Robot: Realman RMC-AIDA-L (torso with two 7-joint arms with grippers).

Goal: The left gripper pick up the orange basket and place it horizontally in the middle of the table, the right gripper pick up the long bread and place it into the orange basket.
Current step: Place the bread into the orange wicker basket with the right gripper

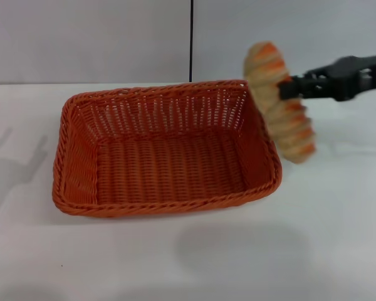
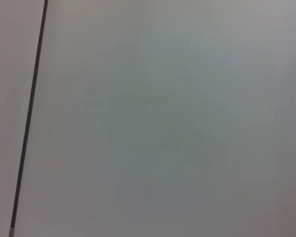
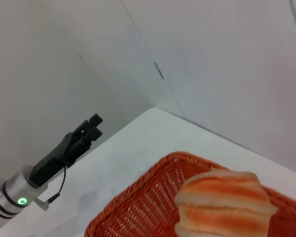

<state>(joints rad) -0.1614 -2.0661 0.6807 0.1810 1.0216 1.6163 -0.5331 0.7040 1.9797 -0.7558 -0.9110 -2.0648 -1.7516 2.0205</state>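
A pale grey wall [image 1: 88, 37] rises behind the far edge of the table. A thin dark vertical seam [image 1: 191, 41] divides it into panels and ends at the table's far edge. The left wrist view shows the same dark seam [image 2: 29, 118] running across otherwise plain grey wall.

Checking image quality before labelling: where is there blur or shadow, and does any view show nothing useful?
Head view: the long bread held by the right gripper looks motion-blurred; soft shadows fall on the table. Left wrist view: only blank wall. Right wrist view: the left gripper is reasonably sharp.
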